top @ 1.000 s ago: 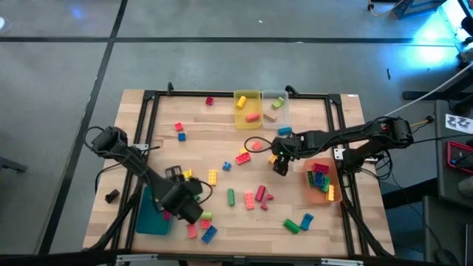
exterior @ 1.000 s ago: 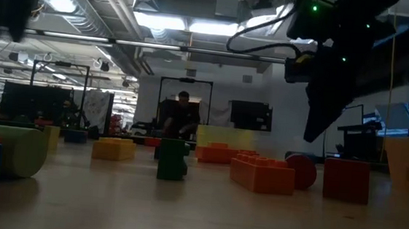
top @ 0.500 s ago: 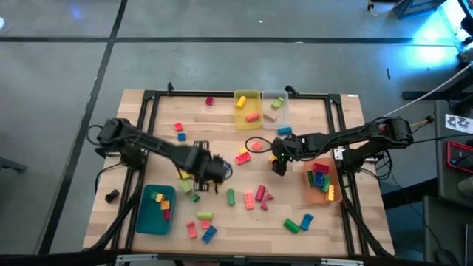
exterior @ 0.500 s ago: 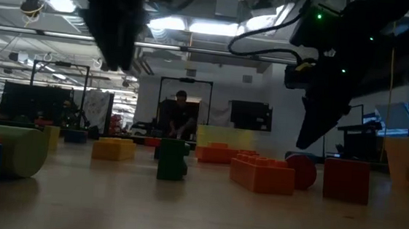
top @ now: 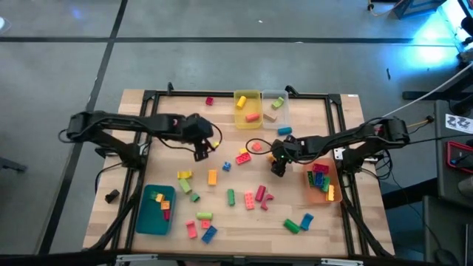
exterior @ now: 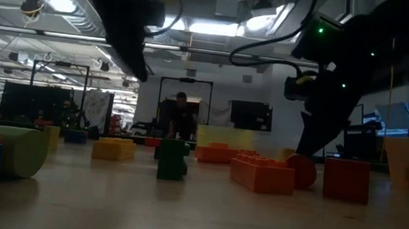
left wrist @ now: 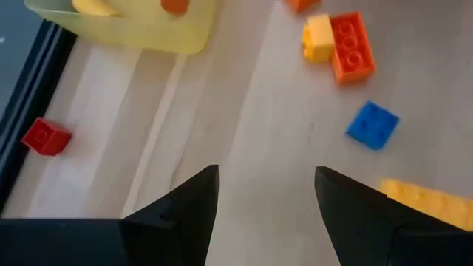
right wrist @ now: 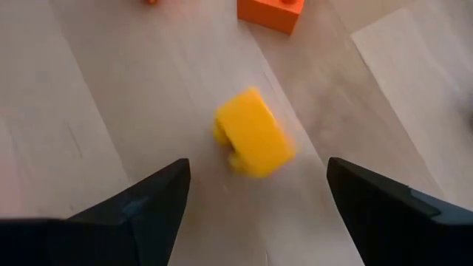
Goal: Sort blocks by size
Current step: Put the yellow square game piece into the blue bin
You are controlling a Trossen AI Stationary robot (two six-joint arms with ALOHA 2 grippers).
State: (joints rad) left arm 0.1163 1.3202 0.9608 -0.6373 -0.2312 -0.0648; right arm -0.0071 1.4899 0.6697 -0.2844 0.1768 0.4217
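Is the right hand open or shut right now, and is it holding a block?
Open and empty: in the right wrist view the right hand has its fingers wide apart, and the yellow block lies on the table ahead of them.

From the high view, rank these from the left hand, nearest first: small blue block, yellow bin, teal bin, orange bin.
Left hand is open, over the table's middle-left.
1. Small blue block, just to its right.
2. Yellow bin, at the far edge.
3. Teal bin, near-left corner.
4. Orange bin, right side.

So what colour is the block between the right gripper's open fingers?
Yellow block, clearest in the right wrist view.
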